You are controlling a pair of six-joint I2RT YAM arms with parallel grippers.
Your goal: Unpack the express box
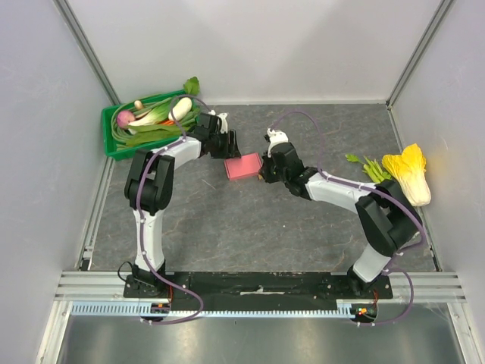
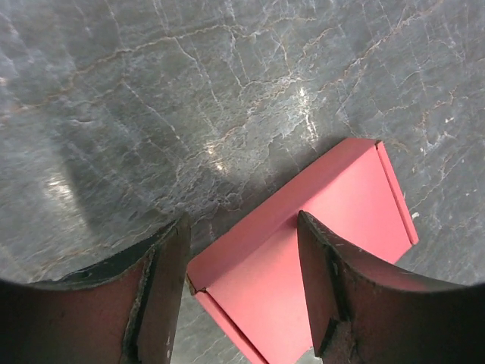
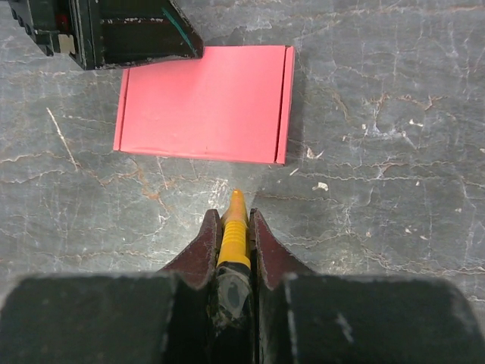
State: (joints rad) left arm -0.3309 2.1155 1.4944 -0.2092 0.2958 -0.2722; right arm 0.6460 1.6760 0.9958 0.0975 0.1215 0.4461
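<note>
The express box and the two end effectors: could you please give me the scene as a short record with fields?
express box: closed, lying flat on the grey table
left end effector: open, one finger either side of a box corner
right end effector: shut on a yellow-orange tool, tip aimed at the box edge, just short of it
green crate: far left, holding vegetables
cabbage: on the table, far right
</note>
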